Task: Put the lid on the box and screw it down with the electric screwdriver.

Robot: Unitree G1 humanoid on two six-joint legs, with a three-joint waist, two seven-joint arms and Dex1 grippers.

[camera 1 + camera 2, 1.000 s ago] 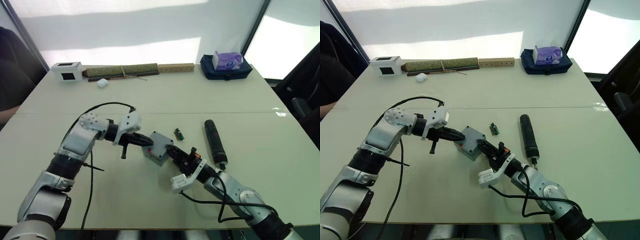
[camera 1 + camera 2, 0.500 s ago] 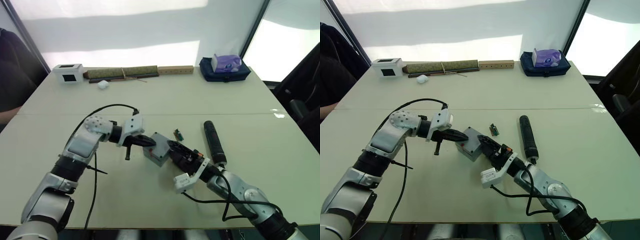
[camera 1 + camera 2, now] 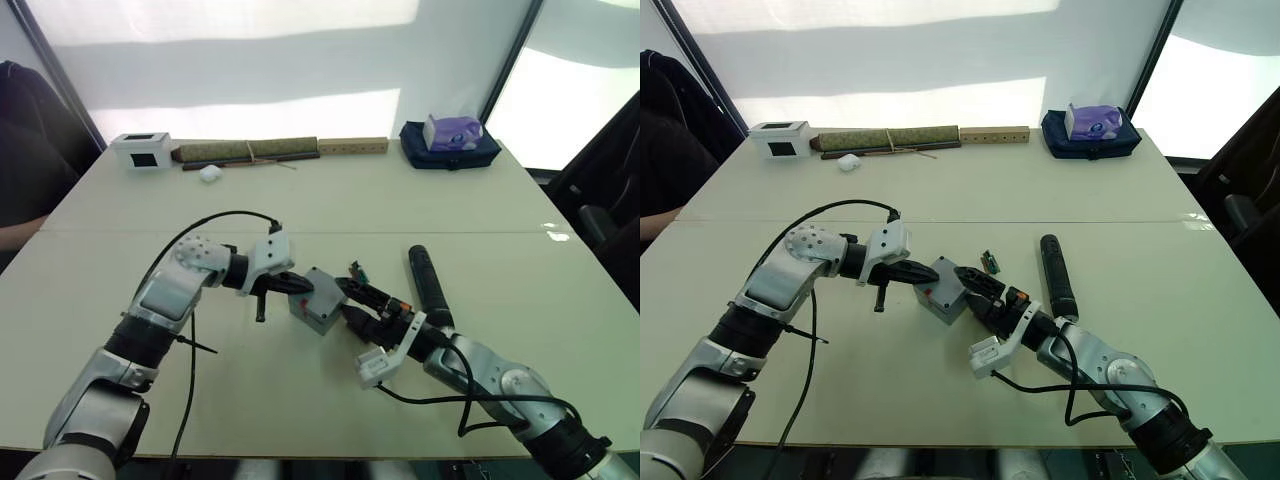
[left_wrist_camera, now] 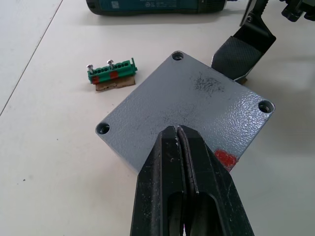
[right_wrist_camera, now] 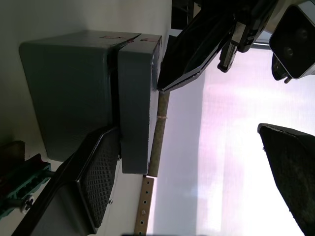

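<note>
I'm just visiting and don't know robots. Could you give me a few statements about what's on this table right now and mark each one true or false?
1. The lid already sits on the box. True.
2. The left gripper rests shut on top of the lid. True.
3. The right gripper is holding the electric screwdriver. False: the screwdriver lies on the table, beyond the right arm, and the gripper is open beside the box.
4. A small green terminal block lies on the table near the box. True.
5. The purple tissue pack stands right next to the box. False: it is at the far edge of the table.
</note>
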